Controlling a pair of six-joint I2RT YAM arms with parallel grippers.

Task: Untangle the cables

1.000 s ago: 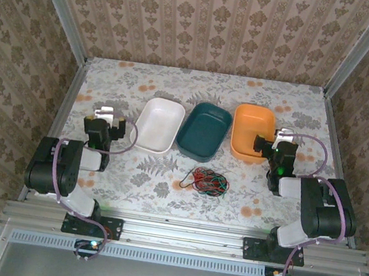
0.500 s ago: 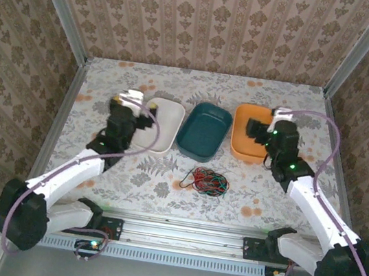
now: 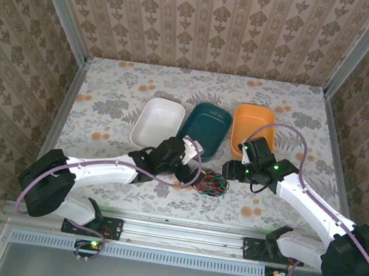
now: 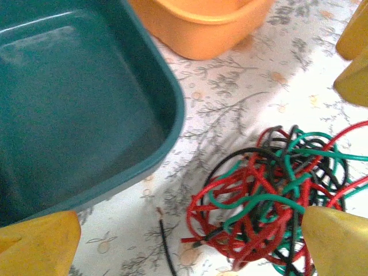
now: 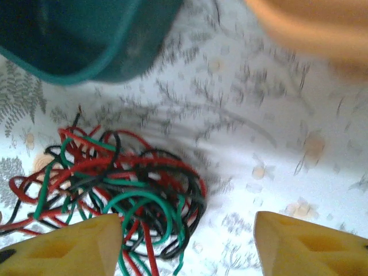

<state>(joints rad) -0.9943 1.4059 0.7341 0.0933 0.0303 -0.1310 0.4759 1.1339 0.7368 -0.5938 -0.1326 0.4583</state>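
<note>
The cables lie in one tangled heap of red, green and black wire on the floral table, in front of the teal tray. My left gripper hovers at the heap's left edge, open. In the left wrist view its yellow fingertips frame the cables, which lie mostly toward the right finger, and one black end trails out to the left. My right gripper hangs at the heap's right side, closing. The right wrist view has the cables by its left fingertip, and nothing is gripped.
Three trays stand in a row behind the heap: white, teal and orange. The teal tray's corner is close to the cables. Purple-grey arm cables loop over both arms. Walls enclose the table on three sides.
Both arms have swung in from the trays toward the middle and over to the cable heap. The right jaws have narrowed somewhat. The left jaws stay wide.
</note>
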